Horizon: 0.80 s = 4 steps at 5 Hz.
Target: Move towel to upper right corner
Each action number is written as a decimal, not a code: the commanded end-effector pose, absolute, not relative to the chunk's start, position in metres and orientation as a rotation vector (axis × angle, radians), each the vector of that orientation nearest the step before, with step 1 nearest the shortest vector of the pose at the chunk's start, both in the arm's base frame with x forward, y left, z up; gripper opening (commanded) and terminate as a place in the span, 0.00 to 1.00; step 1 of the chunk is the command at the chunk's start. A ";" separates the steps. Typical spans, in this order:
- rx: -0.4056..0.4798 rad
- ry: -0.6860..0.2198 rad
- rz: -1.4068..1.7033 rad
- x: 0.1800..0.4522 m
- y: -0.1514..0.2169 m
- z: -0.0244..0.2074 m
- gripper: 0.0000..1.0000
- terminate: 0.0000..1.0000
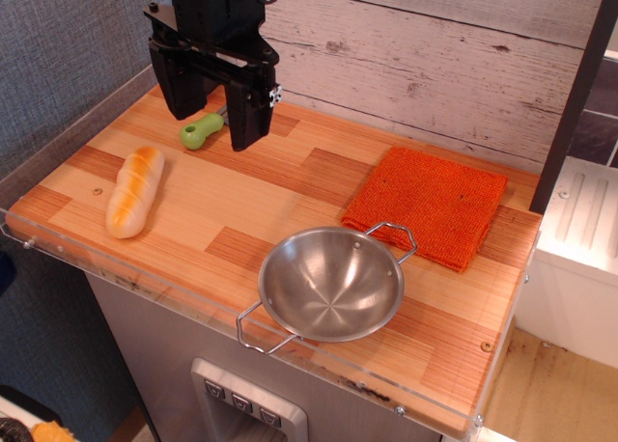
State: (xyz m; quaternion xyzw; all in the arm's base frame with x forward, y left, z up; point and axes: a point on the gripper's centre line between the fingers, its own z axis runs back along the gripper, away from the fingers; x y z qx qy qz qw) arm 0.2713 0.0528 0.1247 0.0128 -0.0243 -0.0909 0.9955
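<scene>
The orange knitted towel [427, 205] lies flat and folded on the wooden tabletop [280, 196] near its far right corner, just behind the steel bowl [330, 283]. My black gripper [210, 114] hangs open and empty over the far left of the table, well to the left of the towel. Its two fingers point down, the left one [180, 93] and the right one [247, 119] set wide apart.
A green-handled tool [202, 130] lies under the gripper, partly hidden by it. A bread loaf [134, 190] lies at the left. A whitewashed plank wall [435, 56] stands behind. A dark post [577, 95] rises at the right edge.
</scene>
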 end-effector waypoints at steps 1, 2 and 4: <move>0.026 -0.049 -0.182 0.271 0.053 0.125 1.00 0.00; -0.019 -0.082 -0.261 0.300 0.014 0.115 1.00 0.00; -0.083 -0.154 -0.199 0.360 -0.042 0.090 1.00 0.00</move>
